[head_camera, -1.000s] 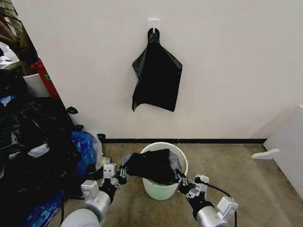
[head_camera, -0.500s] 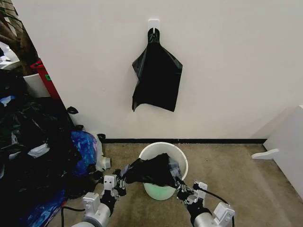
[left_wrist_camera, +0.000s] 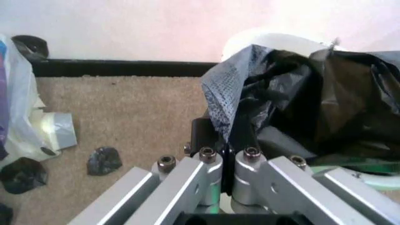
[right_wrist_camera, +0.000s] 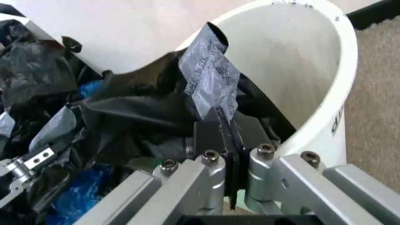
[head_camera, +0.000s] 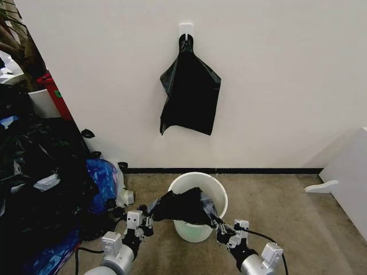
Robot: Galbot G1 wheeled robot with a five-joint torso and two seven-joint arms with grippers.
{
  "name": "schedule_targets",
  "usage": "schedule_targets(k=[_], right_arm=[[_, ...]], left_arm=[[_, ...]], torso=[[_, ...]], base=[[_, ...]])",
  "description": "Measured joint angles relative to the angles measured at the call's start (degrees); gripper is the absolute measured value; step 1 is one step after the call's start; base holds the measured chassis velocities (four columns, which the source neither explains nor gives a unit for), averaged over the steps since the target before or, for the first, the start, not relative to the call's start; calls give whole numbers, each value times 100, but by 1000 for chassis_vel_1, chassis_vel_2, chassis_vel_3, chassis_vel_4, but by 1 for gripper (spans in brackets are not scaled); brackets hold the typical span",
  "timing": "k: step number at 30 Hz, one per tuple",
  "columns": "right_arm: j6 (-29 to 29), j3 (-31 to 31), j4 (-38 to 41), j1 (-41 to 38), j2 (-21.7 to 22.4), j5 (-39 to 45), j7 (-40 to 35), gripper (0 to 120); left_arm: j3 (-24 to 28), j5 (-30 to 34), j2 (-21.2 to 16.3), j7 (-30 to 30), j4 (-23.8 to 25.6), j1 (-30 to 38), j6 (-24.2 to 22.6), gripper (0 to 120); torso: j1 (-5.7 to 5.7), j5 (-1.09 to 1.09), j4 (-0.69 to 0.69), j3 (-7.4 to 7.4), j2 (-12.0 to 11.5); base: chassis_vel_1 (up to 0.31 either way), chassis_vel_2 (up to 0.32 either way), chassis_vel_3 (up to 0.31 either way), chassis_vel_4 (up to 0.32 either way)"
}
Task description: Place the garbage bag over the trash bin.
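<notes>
Standing on the speckled tan carpet, close to the white wall and its black baseboard: the trash bin, a round, slightly tapered white plastic bucket with a rolled rim and a faint greenish tint low on its side. Some dark marking on its outer wall in the right wrist view, too partial to read.

Draped across the bin's near rim and bunched over its mouth: the garbage bag, thin, glossy and crinkled black plastic, its stretched edges going grey and speckled where light passes through.

Left claw just beside the bin's left side, fingers pressed together on a pulled-up fold of the garbage bag. Right claw at the bin's near right rim, likewise pinched narrow on a grey strip of the same bag.

Higher on the wall, a flat black bag hanging gathered at a white hook. Along the floor's left edge, a heap of stuffed black sacks with blue plastic among them.
</notes>
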State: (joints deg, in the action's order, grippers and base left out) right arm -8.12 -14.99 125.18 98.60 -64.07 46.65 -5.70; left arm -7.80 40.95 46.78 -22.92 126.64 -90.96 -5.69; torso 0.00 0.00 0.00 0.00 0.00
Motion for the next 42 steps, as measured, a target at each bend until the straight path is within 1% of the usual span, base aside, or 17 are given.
schedule_targets(k=[3, 14, 19, 26, 31, 38, 42], right_arm=[[-13, -1, 146, 79, 87, 132, -19, 0], [44, 7, 555, 470, 11, 34, -174, 0], [38, -5, 601, 522, 46, 35, -193, 0], [0, -36, 300, 509, 133, 148, -233, 0], [0, -62, 220, 523, 207, 294, -258, 0], [2, -78, 10, 459, 185, 380, -317, 0], [40, -140, -257, 380, 167, 454, -336, 0]], left_arm=[[-43, 18, -69, -74, 104, -60, 3, 0], [-63, -5, -205, -122, 445, -347, -14, 0], [-89, -4, -262, -125, 472, -368, -38, 0], [-83, -241, -141, -127, 290, -658, -45, 0], [-74, -363, -97, -117, 268, -792, -37, 0], [25, -381, -93, -109, 56, -626, -32, 0], [62, -374, -52, -101, -178, -428, -31, 0]], torso=[[0, 0, 0, 0, 0], [0, 0, 0, 0, 0], [0, 0, 0, 0, 0], [0, 0, 0, 0, 0], [0, 0, 1, -1, 0], [0, 0, -1, 0, 0], [0, 0, 0, 0, 0]], base=[[0, 0, 0, 0], [0, 0, 0, 0], [0, 0, 0, 0], [0, 0, 0, 0], [0, 0, 0, 0], [0, 0, 0, 0], [0, 0, 0, 0]])
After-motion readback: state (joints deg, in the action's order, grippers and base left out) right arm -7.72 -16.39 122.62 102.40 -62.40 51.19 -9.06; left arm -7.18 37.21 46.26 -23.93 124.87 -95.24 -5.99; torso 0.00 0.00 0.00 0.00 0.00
